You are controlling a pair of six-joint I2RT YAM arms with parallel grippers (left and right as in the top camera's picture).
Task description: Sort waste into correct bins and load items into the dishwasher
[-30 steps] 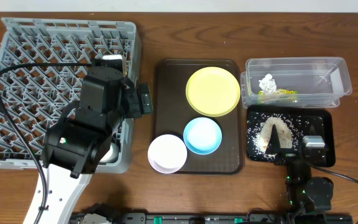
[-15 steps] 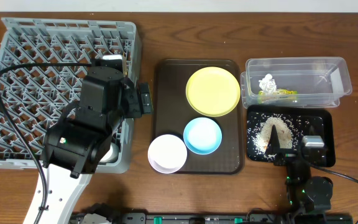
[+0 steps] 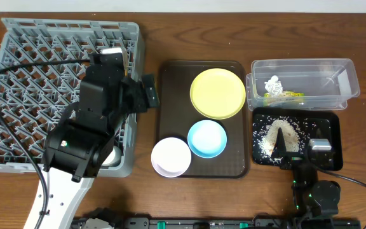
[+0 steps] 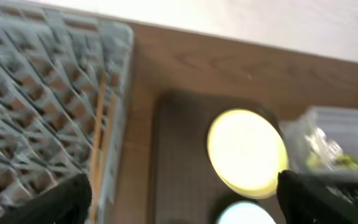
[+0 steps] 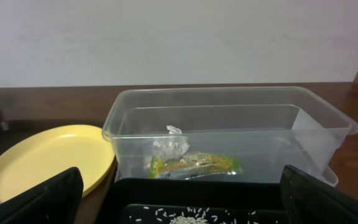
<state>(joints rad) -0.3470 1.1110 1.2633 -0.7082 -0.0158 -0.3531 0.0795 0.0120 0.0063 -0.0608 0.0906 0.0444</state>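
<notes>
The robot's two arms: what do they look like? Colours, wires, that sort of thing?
The left arm is chunky black blocks on a white lower link, trailing a thin black cable. The right arm is smaller, black with a pale grey block, tiny green lights and its own cable. Both end in black fingers.

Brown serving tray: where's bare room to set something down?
Bare: the upper-left patch of the dark brown serving tray, between its left rim, the round yellow plate and the pinkish-white bowl. Crowded: its lower half, holding that bowl and the light blue bowl.
</notes>
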